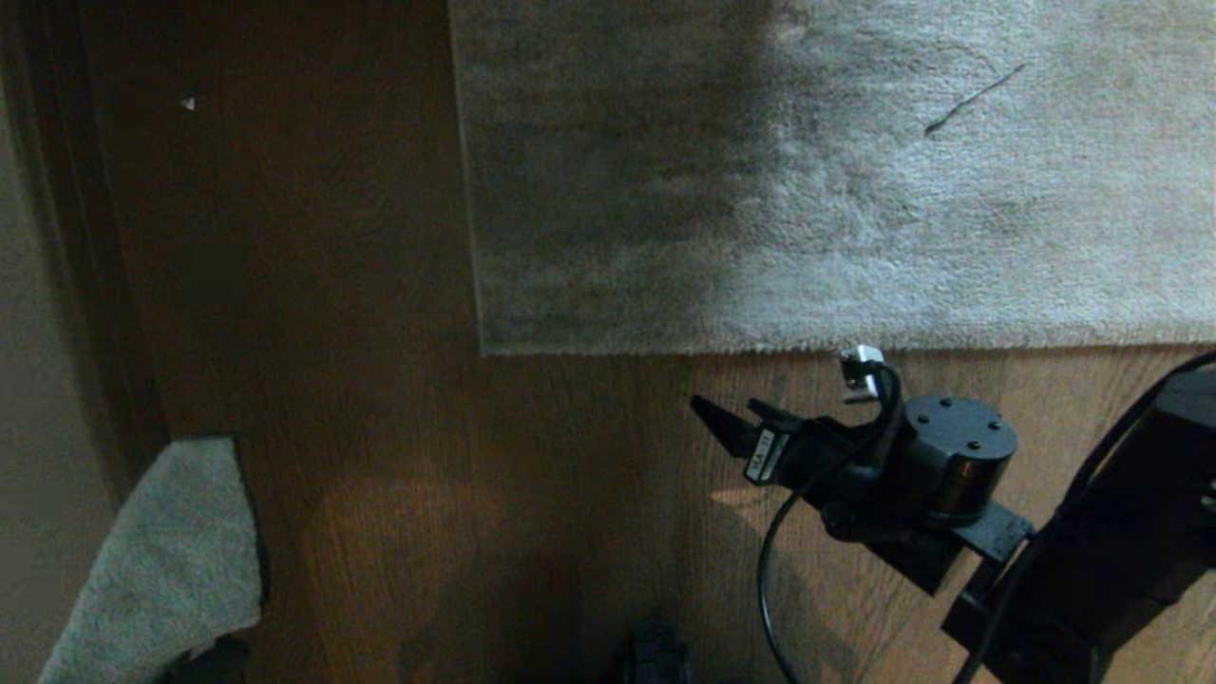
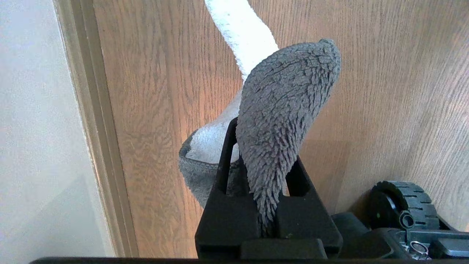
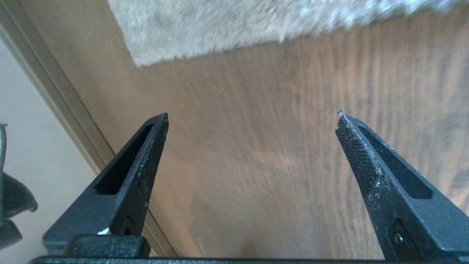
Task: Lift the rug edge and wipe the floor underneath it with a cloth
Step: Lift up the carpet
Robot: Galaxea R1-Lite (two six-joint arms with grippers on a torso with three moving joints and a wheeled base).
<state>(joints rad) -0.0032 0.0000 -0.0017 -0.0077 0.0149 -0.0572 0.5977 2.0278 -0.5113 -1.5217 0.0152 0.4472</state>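
Note:
The rug edge (image 1: 760,344) runs straight across the head view and ends in a corner at the left; the plush rug lies flat on the brown wood floor (image 1: 380,427). My right gripper (image 1: 727,410) hovers over bare floor just in front of that edge, near the corner, and points left. It is open with nothing between its fingers (image 3: 253,115); the rug edge (image 3: 227,46) lies beyond the tips. My left gripper (image 2: 264,154) is low at the left and shut on the grey terry cloth (image 2: 285,95), which hangs from it (image 1: 161,560).
A pale wall with a dark skirting board (image 1: 66,285) borders the floor on the left, close to the cloth. The robot base's black wheel (image 2: 403,209) sits beside the left gripper. A black cable (image 1: 774,532) loops under the right wrist.

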